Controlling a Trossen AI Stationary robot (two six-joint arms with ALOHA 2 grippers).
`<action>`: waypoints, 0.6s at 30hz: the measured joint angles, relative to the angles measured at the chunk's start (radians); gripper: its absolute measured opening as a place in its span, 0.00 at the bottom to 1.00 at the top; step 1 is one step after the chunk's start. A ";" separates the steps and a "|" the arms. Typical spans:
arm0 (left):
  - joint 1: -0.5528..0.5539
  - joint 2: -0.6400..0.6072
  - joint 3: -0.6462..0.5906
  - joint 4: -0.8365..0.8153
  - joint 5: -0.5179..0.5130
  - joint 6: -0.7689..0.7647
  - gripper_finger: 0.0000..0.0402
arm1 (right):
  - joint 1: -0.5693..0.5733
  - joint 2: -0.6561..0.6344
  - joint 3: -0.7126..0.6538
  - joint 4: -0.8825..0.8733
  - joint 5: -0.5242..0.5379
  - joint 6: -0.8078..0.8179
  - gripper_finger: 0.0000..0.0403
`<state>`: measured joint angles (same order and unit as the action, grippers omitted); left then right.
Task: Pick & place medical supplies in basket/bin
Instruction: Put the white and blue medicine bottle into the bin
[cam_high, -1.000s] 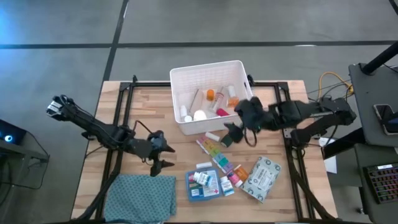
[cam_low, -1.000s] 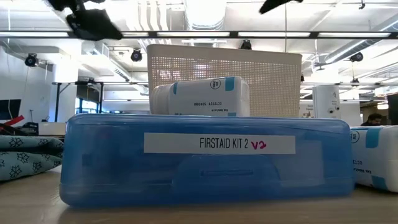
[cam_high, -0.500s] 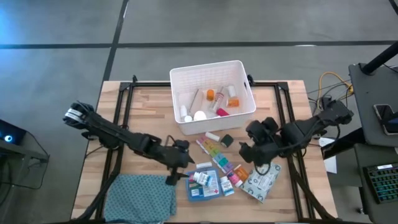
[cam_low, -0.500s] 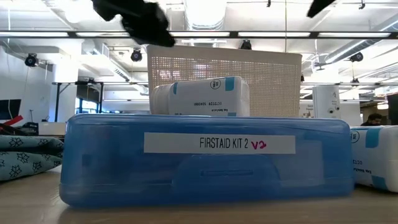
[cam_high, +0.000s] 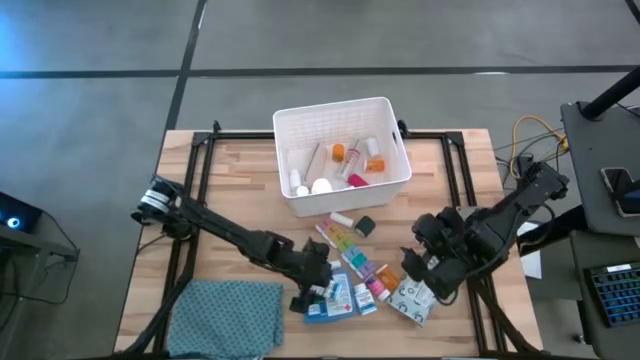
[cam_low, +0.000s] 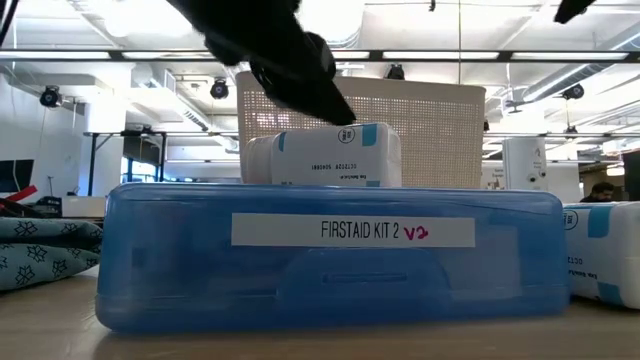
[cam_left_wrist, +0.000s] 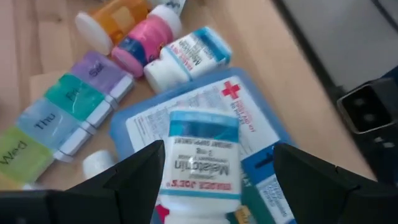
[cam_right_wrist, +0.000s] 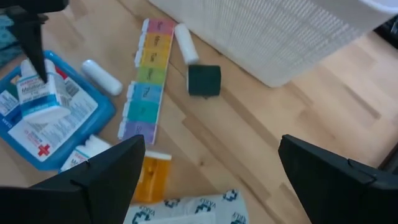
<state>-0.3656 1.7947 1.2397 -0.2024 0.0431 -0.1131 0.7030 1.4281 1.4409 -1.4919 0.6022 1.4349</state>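
Observation:
The white bin (cam_high: 400, 165) stands at the table's far middle and holds several small containers. In front of it lie a pill organiser strip (cam_high: 345, 248), a dark square item (cam_high: 365, 227), orange and pink containers (cam_high: 380, 280), the wipes pack (cam_high: 415, 300) and the blue first-aid box (cam_high: 330, 303). A white bottle (cam_left_wrist: 202, 155) lies on the box's lid. My left gripper (cam_left_wrist: 217, 148) is open above the box, one finger on each side of that bottle. My right gripper (cam_right_wrist: 211, 140) hangs open above the table by the wipes pack (cam_right_wrist: 186, 211).
A teal patterned cloth (cam_high: 230, 315) lies folded at the near left. Black frame rails (cam_high: 185, 230) run along both sides of the table. White tubes (cam_right_wrist: 102, 78) lie by the organiser. Bare wood shows between the bin and my right gripper (cam_high: 415, 270).
My left gripper has swept toward the table's right and near edge and sunk down over the first-aid box, rolling as it went. My right gripper has drawn away from the bin toward the near right, over the wipes pack. Both stayed open.

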 joint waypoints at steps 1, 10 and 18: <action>0.000 0.009 0.001 -0.004 -0.012 0.000 0.69 | 0.008 0.000 -0.004 0.000 0.000 0.013 0.89; 0.000 0.030 0.003 -0.095 -0.127 -0.004 0.69 | 0.045 0.000 -0.043 0.000 0.000 0.090 0.89; -0.007 0.043 -0.009 -0.093 -0.129 -0.004 0.69 | 0.047 0.000 -0.071 0.000 0.003 0.122 0.89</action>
<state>-0.3730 1.8379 1.2309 -0.2958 -0.0856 -0.1166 0.7498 1.4281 1.3703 -1.4916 0.6052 1.5570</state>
